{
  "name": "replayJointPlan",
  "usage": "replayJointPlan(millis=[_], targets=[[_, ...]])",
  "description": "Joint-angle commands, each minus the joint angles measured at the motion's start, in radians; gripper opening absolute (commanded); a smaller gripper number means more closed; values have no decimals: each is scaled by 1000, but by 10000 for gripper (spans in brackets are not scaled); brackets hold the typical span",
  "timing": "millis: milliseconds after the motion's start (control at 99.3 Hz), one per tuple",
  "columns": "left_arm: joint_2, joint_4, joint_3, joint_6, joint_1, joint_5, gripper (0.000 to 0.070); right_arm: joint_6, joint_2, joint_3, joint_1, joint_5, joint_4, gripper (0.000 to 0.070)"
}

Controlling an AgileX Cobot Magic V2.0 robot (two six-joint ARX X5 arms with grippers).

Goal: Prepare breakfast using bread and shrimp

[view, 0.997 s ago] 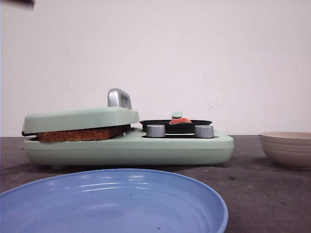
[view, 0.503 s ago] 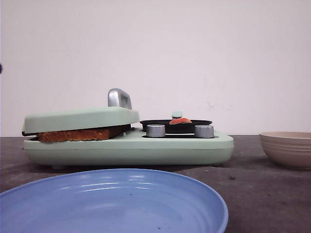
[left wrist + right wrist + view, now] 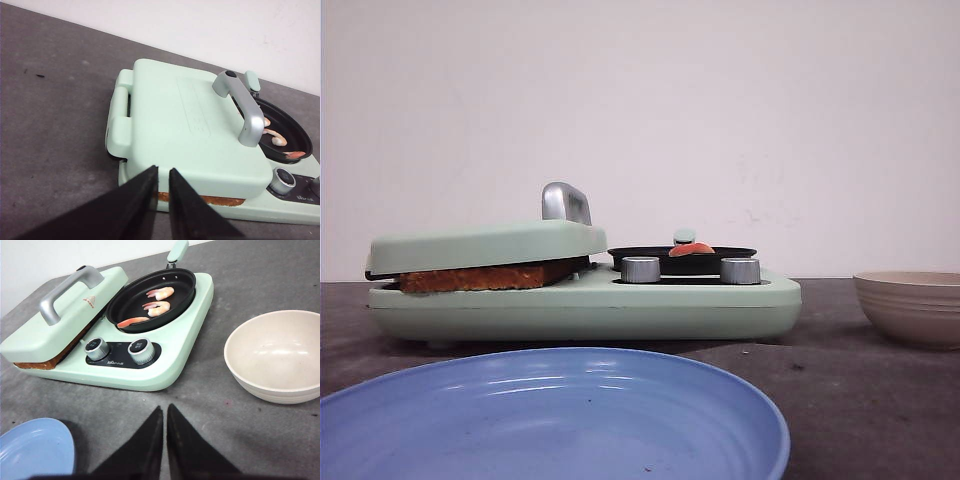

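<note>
Nothing on the table has shifted since 1 second ago; only a dark sliver at the top left corner of the front view has gone. Bread [image 3: 485, 277] sits clamped under the closed lid [image 3: 190, 130] of the mint-green sandwich maker [image 3: 590, 310], its browned edge showing along the front. 3 shrimp [image 3: 150, 310] lie in the black pan [image 3: 125, 302] on the maker's right side, behind 2 knobs [image 3: 117, 347]. A blue plate [image 3: 550, 420] lies nearest the camera, a beige bowl [image 3: 275, 357] to the right. Left gripper [image 3: 162, 172] hovers near the maker's front edge, fingers nearly together, holding nothing; right gripper [image 3: 165, 415] hangs over bare table, fingers together, empty.
</note>
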Motion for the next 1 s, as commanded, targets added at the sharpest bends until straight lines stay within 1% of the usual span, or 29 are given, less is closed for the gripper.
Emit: replayJointPlan(millis=[0, 262, 322, 383, 413, 443, 544, 594, 654, 735, 785, 826, 896, 987], targets=[[3, 13, 6, -4, -5, 0, 0, 12, 3, 4, 0, 2, 11, 0], [-33, 14, 6, -4, -14, -10, 0, 12, 3, 4, 0, 1, 11, 0], [-63, -13, 5, -6, -9, -10, 0, 12, 3, 4, 0, 1, 12, 0], [-109, -43, -4, 10, 21, -6, 0, 12, 3, 4, 0, 1, 11, 0], [-136, -43, -17, 35, 45, 6, 0, 12, 3, 4, 0, 1, 11, 0], [-165, -34, -35, 85, 72, 27, 0, 12, 3, 4, 0, 1, 12, 0], [-276, 20, -125, 340, 184, 130, 0, 12, 3, 4, 0, 1, 12, 0], [-333, 48, -182, 425, 244, 187, 0, 13, 3, 4, 0, 1, 12, 0], [-395, 63, -249, 436, 311, 245, 0, 12, 3, 4, 0, 1, 11, 0], [-430, 80, -327, 422, 386, 308, 0, 12, 3, 4, 0, 1, 13, 0], [-430, 6, -330, 426, 422, 340, 0, 13, 3, 4, 0, 1, 12, 0], [-430, -38, -330, 431, 447, 348, 0, 13, 2, 4, 0, 1, 11, 0], [-430, -31, -330, 476, 486, 336, 0, 12, 3, 4, 0, 1, 18, 0], [-430, -31, -331, 470, 515, 329, 0, 13, 3, 4, 0, 1, 19, 0]])
